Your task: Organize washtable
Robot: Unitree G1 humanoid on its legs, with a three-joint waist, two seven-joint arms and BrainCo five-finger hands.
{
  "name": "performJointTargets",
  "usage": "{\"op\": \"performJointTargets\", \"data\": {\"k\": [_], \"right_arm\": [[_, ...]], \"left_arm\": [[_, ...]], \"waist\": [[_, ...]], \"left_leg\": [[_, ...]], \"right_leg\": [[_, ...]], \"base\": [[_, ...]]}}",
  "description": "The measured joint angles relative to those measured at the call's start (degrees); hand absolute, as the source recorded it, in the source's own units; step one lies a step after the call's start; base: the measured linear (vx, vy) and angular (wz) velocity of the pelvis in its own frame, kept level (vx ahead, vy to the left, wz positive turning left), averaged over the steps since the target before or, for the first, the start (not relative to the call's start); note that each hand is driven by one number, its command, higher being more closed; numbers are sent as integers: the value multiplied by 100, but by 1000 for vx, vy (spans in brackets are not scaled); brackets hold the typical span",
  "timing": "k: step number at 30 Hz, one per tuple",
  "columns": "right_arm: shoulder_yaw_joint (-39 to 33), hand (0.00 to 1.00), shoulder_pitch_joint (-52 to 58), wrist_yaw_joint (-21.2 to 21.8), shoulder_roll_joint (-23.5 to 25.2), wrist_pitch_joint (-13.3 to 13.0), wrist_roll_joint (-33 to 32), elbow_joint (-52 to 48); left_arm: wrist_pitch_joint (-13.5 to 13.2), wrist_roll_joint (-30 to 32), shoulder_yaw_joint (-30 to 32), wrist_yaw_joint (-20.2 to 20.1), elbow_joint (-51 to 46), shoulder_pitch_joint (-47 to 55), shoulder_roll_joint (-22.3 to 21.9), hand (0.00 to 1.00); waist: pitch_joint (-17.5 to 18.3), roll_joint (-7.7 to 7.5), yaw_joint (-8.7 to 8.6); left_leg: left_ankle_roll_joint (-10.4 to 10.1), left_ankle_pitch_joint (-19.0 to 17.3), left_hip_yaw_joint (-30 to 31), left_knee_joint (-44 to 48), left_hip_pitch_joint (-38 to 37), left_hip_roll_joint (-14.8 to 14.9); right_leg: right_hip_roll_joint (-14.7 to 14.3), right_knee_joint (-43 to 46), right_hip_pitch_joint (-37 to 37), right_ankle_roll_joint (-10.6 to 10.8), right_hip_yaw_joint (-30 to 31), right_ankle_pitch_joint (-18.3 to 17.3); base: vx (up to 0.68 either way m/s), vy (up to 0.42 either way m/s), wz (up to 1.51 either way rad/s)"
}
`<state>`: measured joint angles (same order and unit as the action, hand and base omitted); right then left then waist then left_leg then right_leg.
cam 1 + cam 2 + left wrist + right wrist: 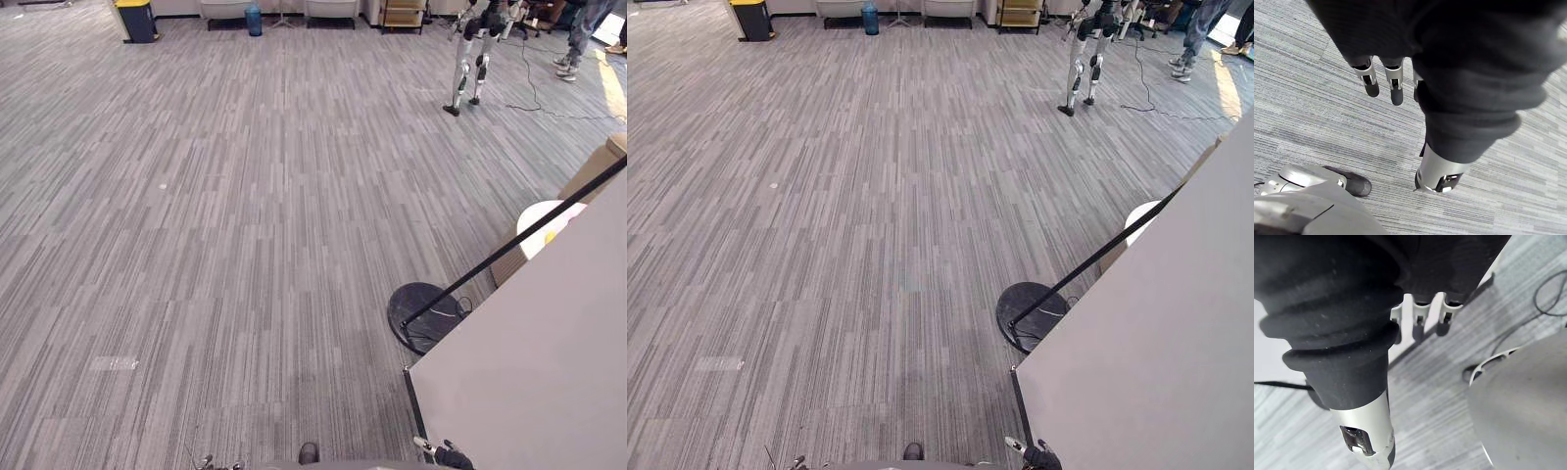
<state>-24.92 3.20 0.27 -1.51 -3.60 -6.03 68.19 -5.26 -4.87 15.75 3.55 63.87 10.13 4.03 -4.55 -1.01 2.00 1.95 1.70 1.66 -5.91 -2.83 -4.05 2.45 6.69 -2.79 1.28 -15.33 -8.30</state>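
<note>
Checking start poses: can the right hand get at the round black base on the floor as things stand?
Probably not. The right hand hangs downward, fingers straight and empty; the black base lies low on the carpet ahead, beside the pale panel. Stepping forward and stooping looks necessary.

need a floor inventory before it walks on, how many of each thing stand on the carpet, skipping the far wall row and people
black round stand base with pole: 1
pale board: 1
round white table: 1
other robot: 1
tan piece beside the table, unclear what: 1
total: 5
</note>
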Motion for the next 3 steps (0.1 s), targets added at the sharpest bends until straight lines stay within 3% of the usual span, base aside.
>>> {"op": "performJointTargets", "data": {"k": [3], "right_arm": [[0, 0, -37, -2, -7, 26, 236, 3]], "left_arm": [[11, 111, -50, -100, 95, -6, 52, 0]], "waist": [[2, -20, 7]], "left_leg": [[45, 32, 0, 0, 26, -19]], "right_leg": [[5, -55, -8, -15, -15, 42]], "base": [[27, 26, 5]]}}
